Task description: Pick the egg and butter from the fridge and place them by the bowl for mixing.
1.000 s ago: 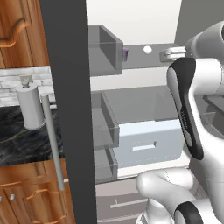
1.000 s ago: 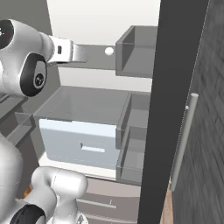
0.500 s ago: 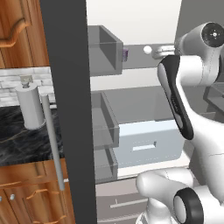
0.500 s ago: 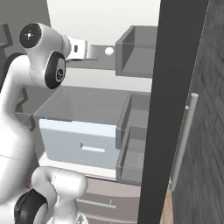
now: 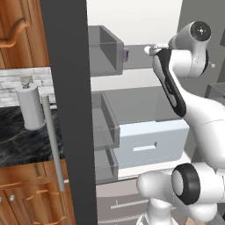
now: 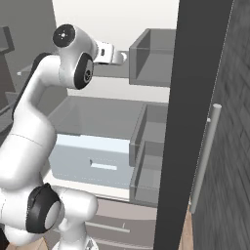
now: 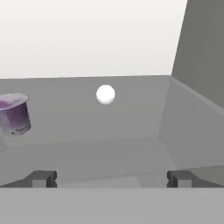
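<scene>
The fridge stands open, its dark grey door (image 5: 66,88) with the silver bar handle (image 5: 52,145) swung to the left. My gripper (image 7: 110,178) is open and reaches onto the upper shelf (image 7: 109,131). The white egg (image 7: 105,94) lies ahead of the fingertips (image 7: 41,178), towards the back of the shelf, a short way off and untouched. From the base cameras the hand (image 5: 151,49) (image 6: 121,57) is level with that shelf. The butter and the bowl are out of view.
A small purplish cup (image 7: 15,114) (image 5: 125,54) stands left of the egg. A grey door bin (image 5: 105,48) hangs beside the shelf, and a pale drawer (image 5: 151,140) sits below. A paper towel roll (image 5: 30,107) stands on the dark counter at left.
The arm has stretched further into the fridge. The hand has moved along the upper shelf towards the egg, and the elbow joint has swung up.
</scene>
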You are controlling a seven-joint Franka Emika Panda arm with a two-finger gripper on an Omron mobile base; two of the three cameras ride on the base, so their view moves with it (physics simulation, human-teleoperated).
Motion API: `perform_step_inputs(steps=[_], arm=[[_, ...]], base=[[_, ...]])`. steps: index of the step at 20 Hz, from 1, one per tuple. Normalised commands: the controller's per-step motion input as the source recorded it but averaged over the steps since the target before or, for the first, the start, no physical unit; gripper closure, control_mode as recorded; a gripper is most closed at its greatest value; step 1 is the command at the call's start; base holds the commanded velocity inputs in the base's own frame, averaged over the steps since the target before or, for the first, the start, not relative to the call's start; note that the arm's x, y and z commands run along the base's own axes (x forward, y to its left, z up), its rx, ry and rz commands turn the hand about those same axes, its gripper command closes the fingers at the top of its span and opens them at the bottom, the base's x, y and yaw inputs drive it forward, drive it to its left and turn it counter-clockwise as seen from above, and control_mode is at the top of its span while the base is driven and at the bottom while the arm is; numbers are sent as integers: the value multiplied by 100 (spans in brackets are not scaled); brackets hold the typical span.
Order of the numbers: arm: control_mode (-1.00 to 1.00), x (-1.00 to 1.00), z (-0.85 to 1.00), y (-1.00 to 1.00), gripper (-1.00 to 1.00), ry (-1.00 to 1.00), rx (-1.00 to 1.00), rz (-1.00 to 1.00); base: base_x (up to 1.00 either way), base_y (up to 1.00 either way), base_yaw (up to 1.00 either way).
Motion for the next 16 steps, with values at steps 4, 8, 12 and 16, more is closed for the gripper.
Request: perform_step_inputs(steps=[4, 8, 12, 16], arm=[[-100, 55, -15, -3, -100, 0, 0, 0], [-100, 58, -22, 0, -100, 0, 0, 0], [-100, 79, -3, -3, -100, 2, 0, 0], [-100, 72, 0, -3, -100, 2, 0, 0]], base=[[0, 0, 0], [0, 0, 0], [0, 0, 0], [0, 0, 0]])
